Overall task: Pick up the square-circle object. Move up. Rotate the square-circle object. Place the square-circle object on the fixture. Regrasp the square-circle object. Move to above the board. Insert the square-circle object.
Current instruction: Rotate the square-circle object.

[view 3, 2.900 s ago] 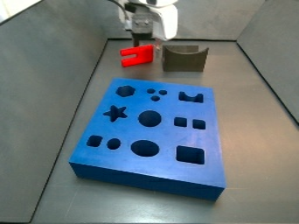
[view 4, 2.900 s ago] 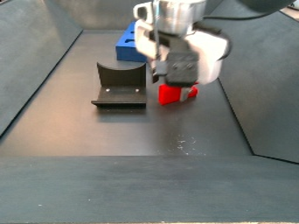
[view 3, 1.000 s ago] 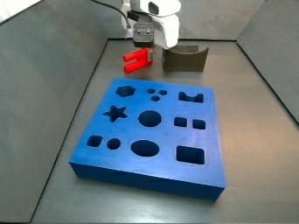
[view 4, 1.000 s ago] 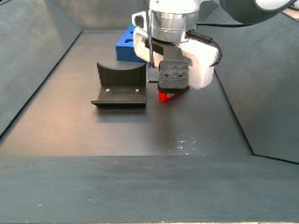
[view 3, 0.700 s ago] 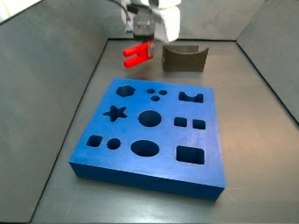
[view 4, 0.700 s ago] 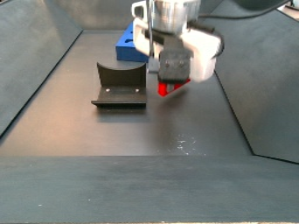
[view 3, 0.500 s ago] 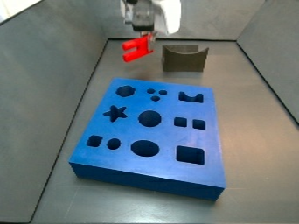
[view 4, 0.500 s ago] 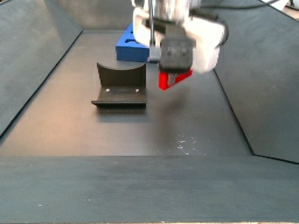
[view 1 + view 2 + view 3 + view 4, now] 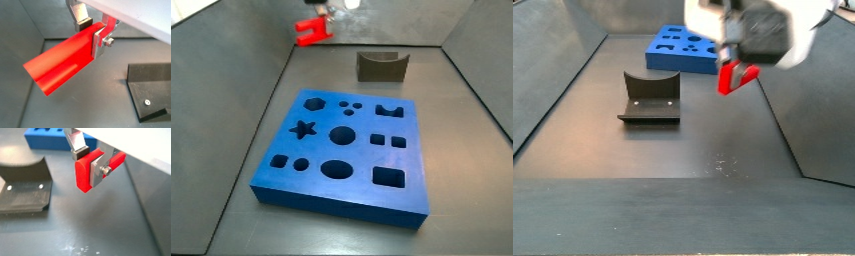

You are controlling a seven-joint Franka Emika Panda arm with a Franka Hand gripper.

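**Lift done, block airborne and clear of the floor**

Moved since 2.9 s ago: gripper (image 9: 89, 155) went from floor level beside the fixture (image 9: 381, 66) to well above it, taking the square-circle object (image 9: 311, 29) along. Most of that rise came in the last half second; in a side view the arm is now nearly out of frame at 12 o'clock.

- Board (image 9: 346, 148): unmoved, all cut-outs empty. In a side view it sits at about 6 o'clock from the fixture.
- Fixture: unmoved, nothing in its U-dip (image 9: 651, 96).
- Square-circle object: hanging in air, about 10 o'clock from the fixture in a side view, touching nothing but the fingers. In both wrist views it sits tilted between the silver plates (image 9: 100, 36), most of the red body sticking out to one side of the pads.
- Gripper: clamped on the red block, narrow gap, grip at one end of the block (image 9: 93, 168).

Read: pick-up and move-up look finished. Next is the rotate, then the set-down on the fixture. Grip is off-centre, so the block could swing or slip during the turn.
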